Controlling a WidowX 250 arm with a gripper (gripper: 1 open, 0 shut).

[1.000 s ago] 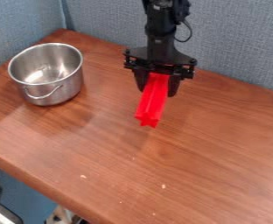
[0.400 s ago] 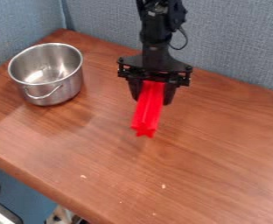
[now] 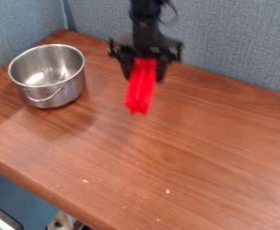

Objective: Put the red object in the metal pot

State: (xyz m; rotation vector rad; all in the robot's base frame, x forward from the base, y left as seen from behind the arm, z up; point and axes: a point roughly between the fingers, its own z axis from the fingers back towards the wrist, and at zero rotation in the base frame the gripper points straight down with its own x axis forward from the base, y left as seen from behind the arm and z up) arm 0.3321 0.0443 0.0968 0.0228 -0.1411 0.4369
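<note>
Fingers (image 3: 143, 61) clamp the red block's (image 3: 139, 92) top end; it hangs below them, apparently clear of the counter (image 3: 190, 153), right of the pot (image 3: 47, 75).

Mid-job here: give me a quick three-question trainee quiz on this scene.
1. True or false: the red object already lies inside the metal pot.
2. What holds the red object? A) the tool B) the table C) the pot
3. In the picture, the pot sits to which side of the tool?

Key: 1 false; 2 A; 3 left.
</note>
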